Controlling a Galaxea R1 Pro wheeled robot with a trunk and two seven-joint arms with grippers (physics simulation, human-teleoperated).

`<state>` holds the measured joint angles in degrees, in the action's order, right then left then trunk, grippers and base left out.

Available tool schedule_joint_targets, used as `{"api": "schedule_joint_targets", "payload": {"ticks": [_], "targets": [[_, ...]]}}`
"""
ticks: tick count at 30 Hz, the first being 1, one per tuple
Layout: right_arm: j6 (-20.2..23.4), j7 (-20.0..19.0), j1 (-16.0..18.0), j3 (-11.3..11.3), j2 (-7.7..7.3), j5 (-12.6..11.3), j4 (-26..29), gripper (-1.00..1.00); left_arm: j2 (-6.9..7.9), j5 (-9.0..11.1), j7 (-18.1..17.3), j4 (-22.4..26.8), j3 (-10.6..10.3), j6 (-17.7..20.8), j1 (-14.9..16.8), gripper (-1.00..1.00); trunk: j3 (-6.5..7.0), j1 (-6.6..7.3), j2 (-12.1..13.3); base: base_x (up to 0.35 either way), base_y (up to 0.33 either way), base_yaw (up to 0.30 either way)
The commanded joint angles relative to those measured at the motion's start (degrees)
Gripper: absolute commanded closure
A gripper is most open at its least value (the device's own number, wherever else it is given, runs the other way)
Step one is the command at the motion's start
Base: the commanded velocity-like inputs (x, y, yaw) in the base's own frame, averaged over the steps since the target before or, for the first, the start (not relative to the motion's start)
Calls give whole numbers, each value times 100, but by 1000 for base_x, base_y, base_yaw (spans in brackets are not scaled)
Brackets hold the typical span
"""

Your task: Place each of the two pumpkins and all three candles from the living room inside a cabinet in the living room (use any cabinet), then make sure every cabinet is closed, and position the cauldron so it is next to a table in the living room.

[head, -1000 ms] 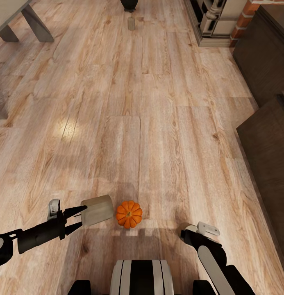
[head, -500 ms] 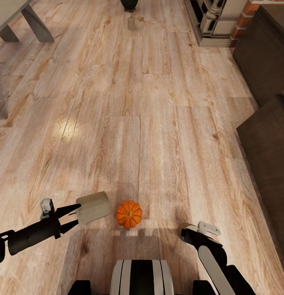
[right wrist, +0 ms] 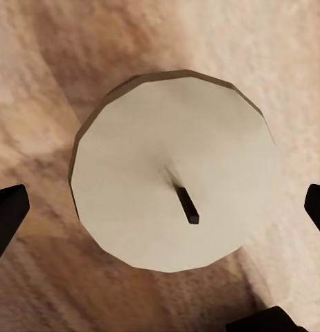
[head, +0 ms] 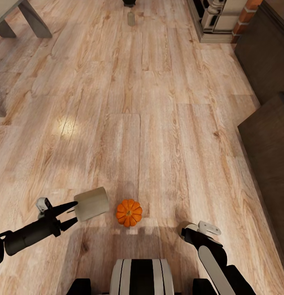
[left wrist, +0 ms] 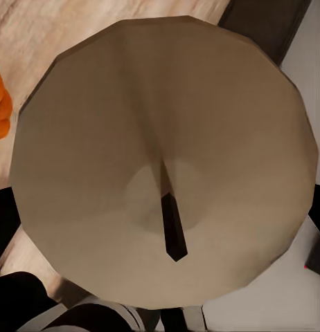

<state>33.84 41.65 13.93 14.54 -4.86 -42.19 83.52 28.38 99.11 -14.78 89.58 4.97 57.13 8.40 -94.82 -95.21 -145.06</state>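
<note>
Head view: left gripper (head: pixel 72 213) pinches a candle (head: pixel 92 204) on its side, axis level, above the floor (head: pixel 158 123) beside the pumpkin (head: pixel 129 212). Right gripper (right wrist: pixel 160 207), jaws spread, hangs over a second candle (right wrist: pixel 175 197), wick facing it. Cabinet (head: pixel 269 155) lies rightward.

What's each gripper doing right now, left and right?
Left gripper: shut on a candle, held off the floor beside the pumpkin.
Right gripper: fingertips flank another candle; grip cannot be told.
</note>
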Motion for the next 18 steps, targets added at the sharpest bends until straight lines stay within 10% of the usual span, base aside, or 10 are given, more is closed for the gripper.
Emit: {"api": "schedule_joint_targets", "payload": {"ticks": [1,18], "targets": [[-2,54,4,13,-6,-44,7,-100,1,-53,-93,-2,5,17,-19,100,-3,1,-1,0,0,0],[-237,45,4,57,-3,-42,-29,-100,1,-58,-148,-2,12,17,-67,100,-202,-22,-13,0,0,0]]}}
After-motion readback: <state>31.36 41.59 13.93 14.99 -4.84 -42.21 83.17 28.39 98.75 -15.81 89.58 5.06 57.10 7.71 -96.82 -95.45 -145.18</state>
